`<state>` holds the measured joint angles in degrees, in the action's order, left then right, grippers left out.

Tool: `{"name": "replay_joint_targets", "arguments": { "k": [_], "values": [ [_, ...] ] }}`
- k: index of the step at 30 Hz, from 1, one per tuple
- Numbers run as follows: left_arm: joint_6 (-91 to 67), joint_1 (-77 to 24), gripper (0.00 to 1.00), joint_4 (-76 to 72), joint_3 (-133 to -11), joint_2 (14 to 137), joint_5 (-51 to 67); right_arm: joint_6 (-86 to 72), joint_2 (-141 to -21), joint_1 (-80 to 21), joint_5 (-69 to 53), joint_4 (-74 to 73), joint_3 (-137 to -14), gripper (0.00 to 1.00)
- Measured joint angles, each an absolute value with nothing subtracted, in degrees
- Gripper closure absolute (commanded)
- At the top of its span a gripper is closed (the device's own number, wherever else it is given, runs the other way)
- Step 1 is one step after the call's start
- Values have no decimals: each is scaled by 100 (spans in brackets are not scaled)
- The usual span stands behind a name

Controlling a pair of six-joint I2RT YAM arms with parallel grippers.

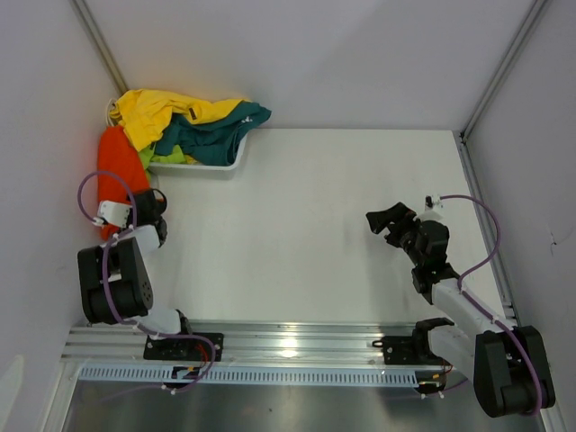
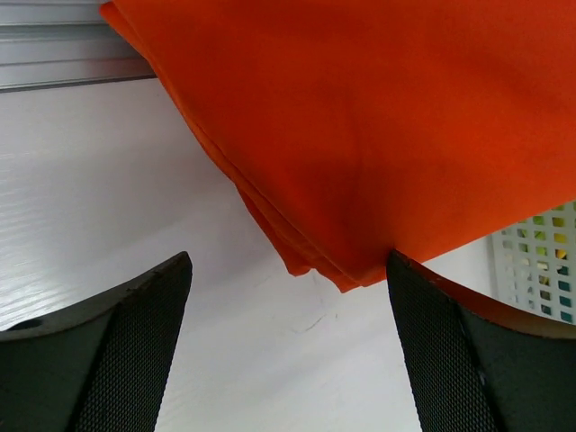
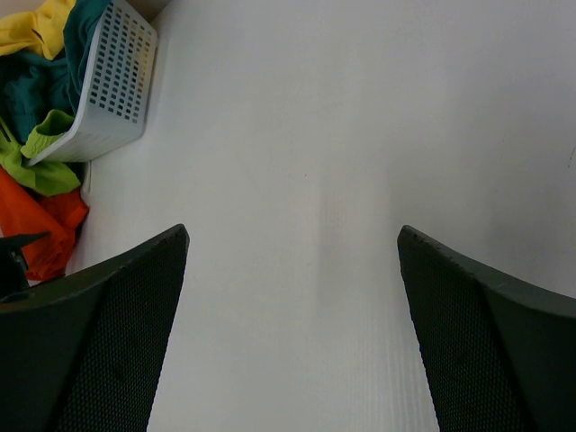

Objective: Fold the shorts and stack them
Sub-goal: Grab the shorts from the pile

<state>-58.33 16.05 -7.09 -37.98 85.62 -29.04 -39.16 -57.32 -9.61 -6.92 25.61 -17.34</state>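
The orange shorts [image 1: 115, 166] lie at the far left of the table [image 1: 297, 225], trailing from the white basket [image 1: 216, 166] toward the near side. The left gripper [image 1: 147, 200] sits at their near end with its jaws spread wide. In the wrist view the folded orange corner points into the gap, right up against one fingertip [image 2: 405, 279] and not pinched. Yellow shorts [image 1: 157, 108], teal shorts [image 1: 211, 130] and lime-green shorts [image 1: 157, 158] fill the basket. The right gripper [image 1: 387, 219] hovers over the table on the right, jaws wide, well apart from the shorts.
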Motion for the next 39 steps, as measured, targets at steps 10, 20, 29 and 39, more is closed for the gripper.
{"name": "replay_joint_targets", "arguments": {
  "k": [10,20,29,39],
  "values": [
    [-6158,1629,37,-1330,-4167,9581,-2888,-3916,-5734,-923,-687,2561,-1734,0],
    [-5808,1612,100,-954,-4453,9292,-3030,-3944,-6117,-913,-749,2672,-1734,1],
    [-5105,1096,100,-829,-4491,7701,-3750,-3946,-6147,-913,-832,2720,-1734,1],
    [-4209,47,100,-113,-5474,6392,-4617,-3972,-6169,-913,-913,2740,-1734,1]
  ]
}}
